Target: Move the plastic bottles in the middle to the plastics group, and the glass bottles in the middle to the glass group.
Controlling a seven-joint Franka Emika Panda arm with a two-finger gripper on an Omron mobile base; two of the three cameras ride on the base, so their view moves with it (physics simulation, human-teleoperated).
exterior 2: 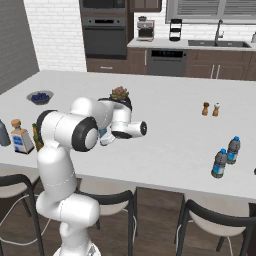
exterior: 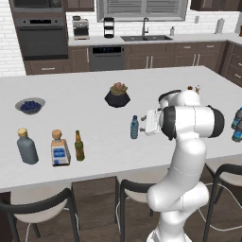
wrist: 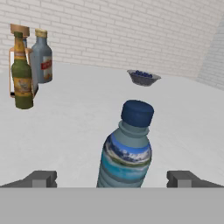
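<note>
A small blue-capped plastic water bottle (exterior: 134, 127) stands alone mid-counter. In the hand view this bottle (wrist: 127, 151) rises close up between my two fingertips (wrist: 45, 178). My gripper (wrist: 113, 179) is open just short of it, with clear gaps on both sides. From the left base my gripper (exterior: 143, 124) sits just right of the bottle. The slim olive-green glass bottle (exterior: 79, 146) stands at the left beside the glass group: a grey bottle (exterior: 27, 147) and a squarish clear bottle (exterior: 59, 149). The plastics group (exterior 2: 225, 156), two water bottles, stands at the right near the front edge.
A dark potted plant (exterior: 117, 95) sits behind the middle bottle. A bowl of blueberries (exterior: 30, 105) is at the back left. Two small shakers (exterior 2: 210, 109) stand at the back right. Stools (exterior: 137, 189) line the counter's front edge.
</note>
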